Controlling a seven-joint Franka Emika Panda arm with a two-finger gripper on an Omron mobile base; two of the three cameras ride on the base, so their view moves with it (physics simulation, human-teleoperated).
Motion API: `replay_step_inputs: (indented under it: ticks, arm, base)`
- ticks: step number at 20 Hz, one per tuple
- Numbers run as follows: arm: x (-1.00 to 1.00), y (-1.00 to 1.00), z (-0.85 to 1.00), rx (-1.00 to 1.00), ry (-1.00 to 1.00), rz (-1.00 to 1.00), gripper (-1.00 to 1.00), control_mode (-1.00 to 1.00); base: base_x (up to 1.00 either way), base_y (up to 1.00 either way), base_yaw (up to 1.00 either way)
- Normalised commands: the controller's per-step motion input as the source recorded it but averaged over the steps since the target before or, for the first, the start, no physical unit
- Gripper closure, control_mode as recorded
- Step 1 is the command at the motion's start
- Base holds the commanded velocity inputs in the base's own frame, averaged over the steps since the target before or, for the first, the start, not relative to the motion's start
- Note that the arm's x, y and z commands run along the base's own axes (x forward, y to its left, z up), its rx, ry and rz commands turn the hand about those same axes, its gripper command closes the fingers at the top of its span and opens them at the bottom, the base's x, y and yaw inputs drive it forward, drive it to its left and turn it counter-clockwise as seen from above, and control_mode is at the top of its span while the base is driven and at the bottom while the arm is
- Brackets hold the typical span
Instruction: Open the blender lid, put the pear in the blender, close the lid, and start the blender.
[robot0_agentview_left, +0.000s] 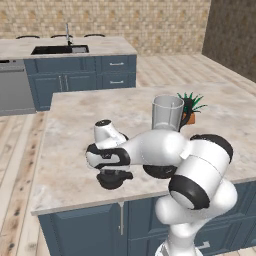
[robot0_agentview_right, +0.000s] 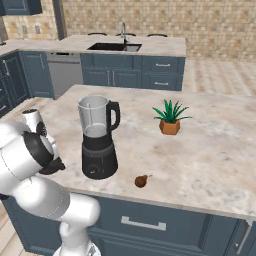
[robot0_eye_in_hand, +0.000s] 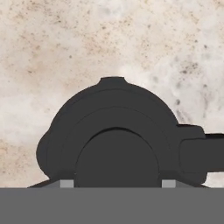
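Note:
The blender stands on the island with its clear jar open at the top. Left of it, low over the counter near the front edge, the round black blender lid sits under my hand. In the hand view the blender lid is close up, its knob in the middle and its tab pointing right. My gripper straddles the knob with a fingertip on each side, still open. The small brown pear lies on the counter right of the blender base.
A potted green plant stands behind and to the right of the blender. The island's front edge runs just below the lid. A second counter with a sink is at the back.

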Motion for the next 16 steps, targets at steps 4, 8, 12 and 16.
replay_step_inputs:
  ticks: [4,8,12,16]
  arm:
    - [0.00,-0.01,0.02,0.00,0.00,-0.01,-1.00,-1.00]
    - [-0.09,-0.06,0.30,0.00,-0.01,0.00,-1.00,-1.00]
    - [-0.23,-0.15,0.65,0.01,-0.11,0.00,-1.00,-1.00]
    - [-0.43,-0.32,0.74,0.03,-0.16,0.00,-1.00,-1.00]
  base:
    - [0.00,0.00,0.00]
    - [0.00,0.00,0.00]
    - [0.00,0.00,0.00]
    - [0.00,0.00,0.00]
